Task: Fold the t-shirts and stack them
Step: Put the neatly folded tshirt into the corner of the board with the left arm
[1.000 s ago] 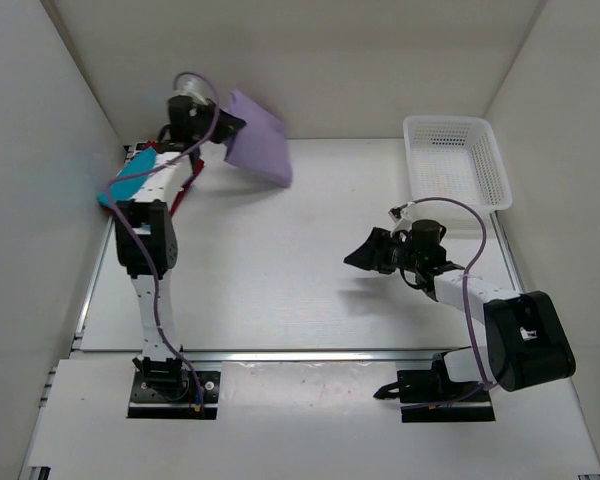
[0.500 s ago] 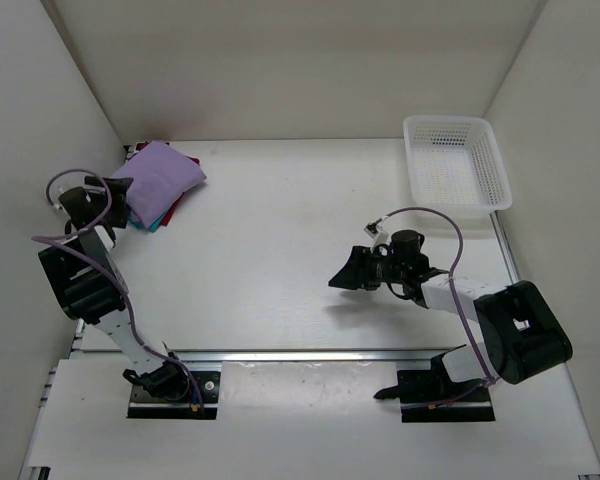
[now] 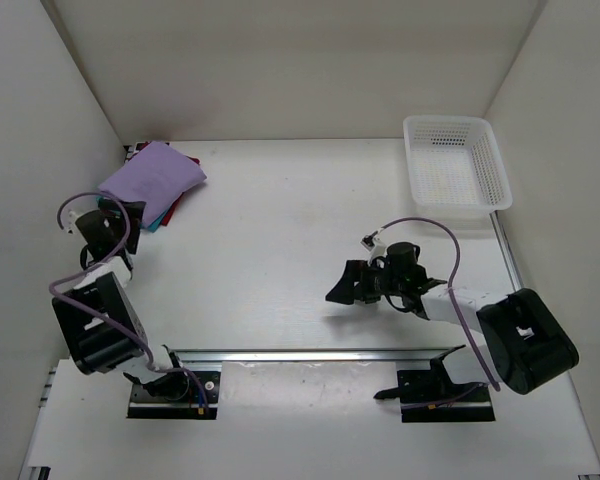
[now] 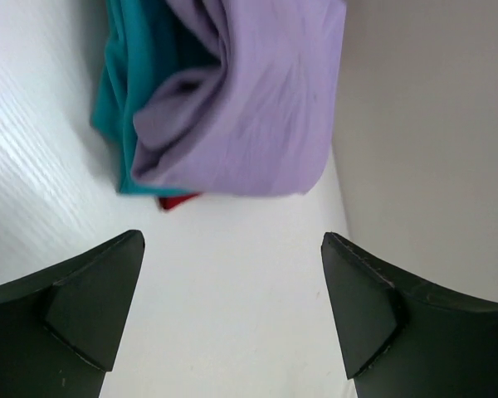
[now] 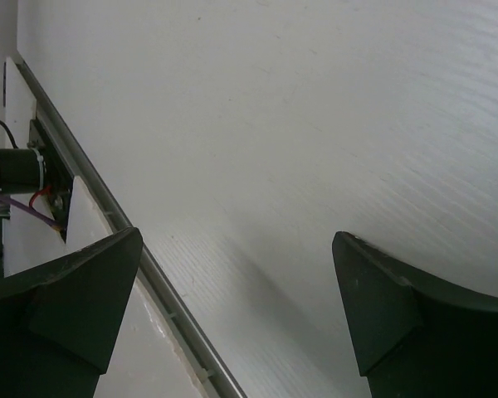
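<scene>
The t-shirts lie folded in one pile at the far left corner. The lavender shirt (image 3: 153, 177) is on top, with a teal edge (image 3: 151, 224) and a red edge (image 3: 177, 204) showing under it. In the left wrist view the lavender shirt (image 4: 249, 108) covers the teal one (image 4: 126, 91), and a red corner (image 4: 178, 201) peeks out below. My left gripper (image 3: 132, 214) (image 4: 232, 307) is open just in front of the pile, touching nothing. My right gripper (image 3: 342, 285) (image 5: 232, 307) is open over bare table at centre right.
A white mesh basket (image 3: 445, 121) stands at the far right corner. White walls enclose the table on the left, back and right, and the left wall (image 4: 432, 124) runs close beside the pile. A metal rail (image 5: 108, 220) runs along the table's near edge.
My left gripper has opened and let go of the lavender shirt, which now rests on the pile. The left arm has pulled back toward me. The right gripper has drifted slightly left and nearer.
</scene>
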`<action>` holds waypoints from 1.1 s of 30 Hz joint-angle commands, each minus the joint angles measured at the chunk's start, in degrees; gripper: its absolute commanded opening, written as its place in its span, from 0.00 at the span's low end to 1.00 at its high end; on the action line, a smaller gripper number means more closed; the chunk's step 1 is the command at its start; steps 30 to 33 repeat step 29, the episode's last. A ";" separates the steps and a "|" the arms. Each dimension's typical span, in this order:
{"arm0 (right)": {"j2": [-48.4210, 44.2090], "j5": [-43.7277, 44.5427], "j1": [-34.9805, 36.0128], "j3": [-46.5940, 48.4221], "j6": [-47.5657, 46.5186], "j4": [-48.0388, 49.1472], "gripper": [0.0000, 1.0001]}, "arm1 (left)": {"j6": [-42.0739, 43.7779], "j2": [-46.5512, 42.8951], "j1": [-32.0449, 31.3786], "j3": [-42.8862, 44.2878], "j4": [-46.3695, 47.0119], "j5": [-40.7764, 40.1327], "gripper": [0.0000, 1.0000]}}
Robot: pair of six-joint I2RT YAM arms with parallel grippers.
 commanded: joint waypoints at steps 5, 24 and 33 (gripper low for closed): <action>0.40 5.15 6.96 0.73 -3.29 -0.26 0.99 | 11.51 -9.61 -11.63 -1.88 -13.63 -3.10 0.99; -2.33 9.55 9.79 0.04 -5.94 -1.24 0.99 | 27.26 -33.97 -47.18 -13.13 -26.83 -9.90 0.99; -2.42 9.12 8.47 -0.75 -6.03 -0.36 0.99 | 28.49 -31.86 -44.35 -13.50 -28.66 -6.53 0.99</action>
